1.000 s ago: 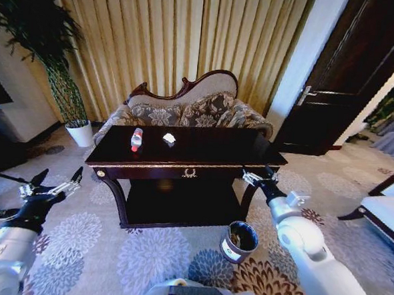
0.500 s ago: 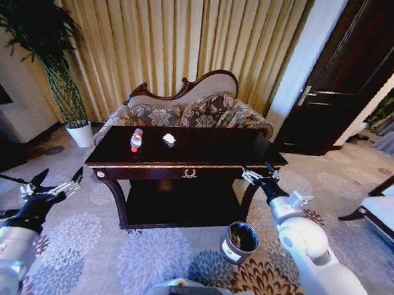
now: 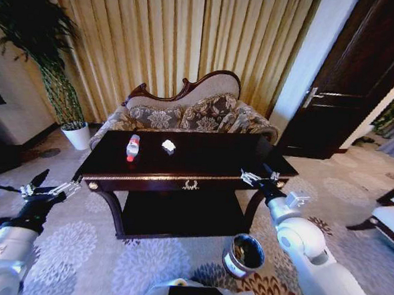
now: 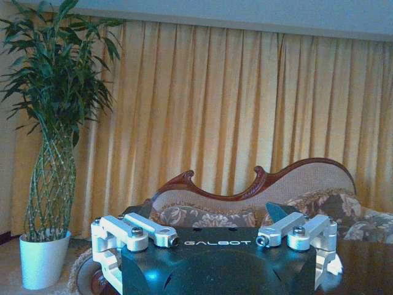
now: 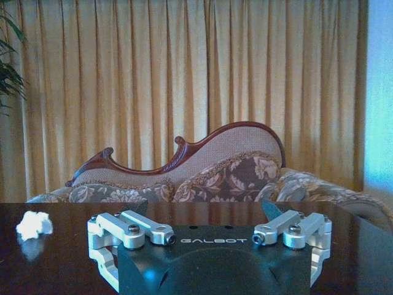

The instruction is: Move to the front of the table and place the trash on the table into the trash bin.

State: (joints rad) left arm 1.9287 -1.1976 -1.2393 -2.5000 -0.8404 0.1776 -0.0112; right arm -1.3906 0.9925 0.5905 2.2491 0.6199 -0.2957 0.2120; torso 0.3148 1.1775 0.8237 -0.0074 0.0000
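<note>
The right gripper (image 3: 258, 179) hangs wide open at the table's (image 3: 203, 156) front right corner, the left gripper (image 3: 49, 190), also spread, off its left end. On the table, the bottle (image 3: 133, 147) lies lengthwise front to back at the left, the paper wad (image 3: 168, 145) beside it. The left arm seems nearer the bottle; the bin (image 3: 243, 255) stands on the floor before the table.

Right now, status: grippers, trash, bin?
Left gripper open, off table's left end. Right gripper open, at table front edge. Bottle, paper wad on tabletop. Trash bin on the floor, path unobstructed.
</note>
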